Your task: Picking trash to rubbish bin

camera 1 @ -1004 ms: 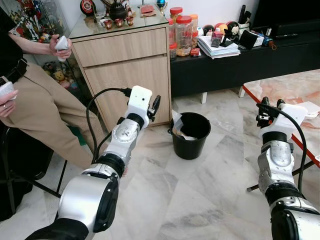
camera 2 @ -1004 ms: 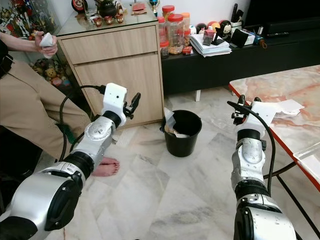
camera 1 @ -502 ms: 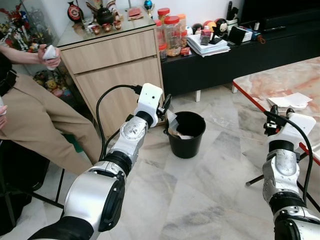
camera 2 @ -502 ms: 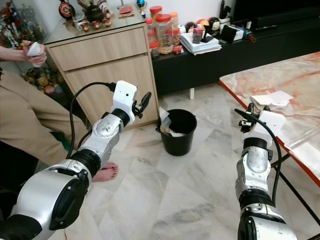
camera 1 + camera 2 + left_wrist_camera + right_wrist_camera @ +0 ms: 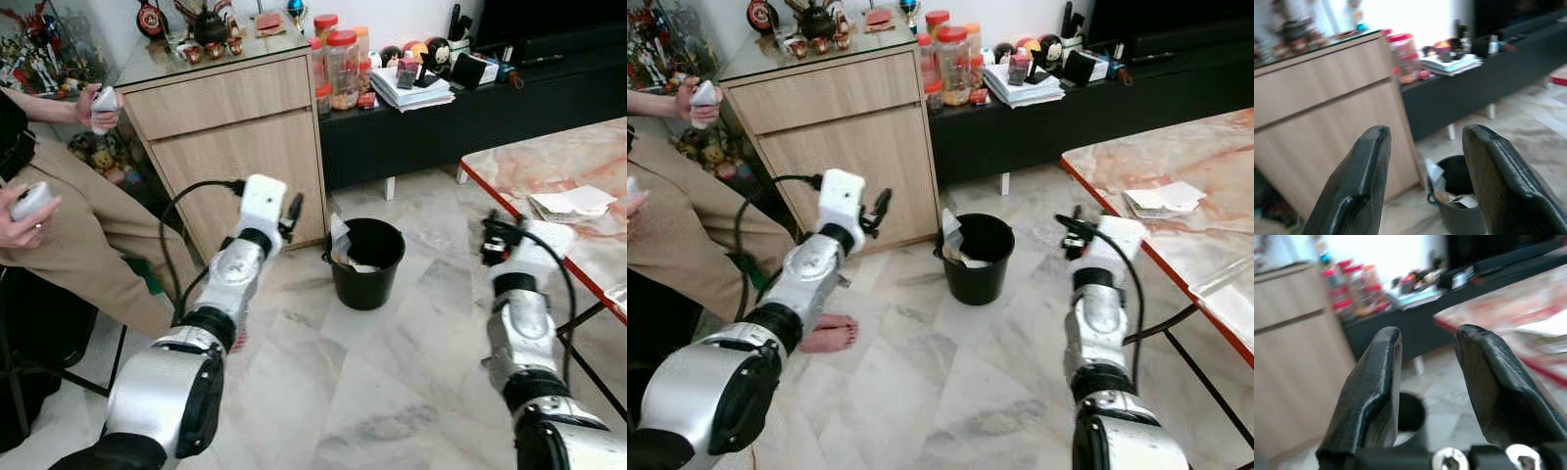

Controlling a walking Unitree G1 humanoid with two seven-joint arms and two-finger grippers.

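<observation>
Since half a second ago the left arm has barely moved, and the left gripper still hangs in front of the wooden cabinet near the black rubbish bin. The right arm has dipped slightly beside the marble-topped table, and the right gripper still sits over the floor between the table and the bin.

The bin stands on the pale marble floor, near the cabinet's right corner and in front of a low black TV bench. Crumpled white paper trash lies inside it, with one piece sticking up at the left rim.

In the left wrist view the left gripper's two black fingers stand spread apart with nothing between them — the bin shows beyond them, lower down. In the right wrist view the right gripper's fingers are likewise parted and hold nothing.

Folded white paper lies on the table near its red edge. Jars with red lids and a stack of papers sit on the bench. At the left a seated person in tan trousers holds a white controller in each hand.
</observation>
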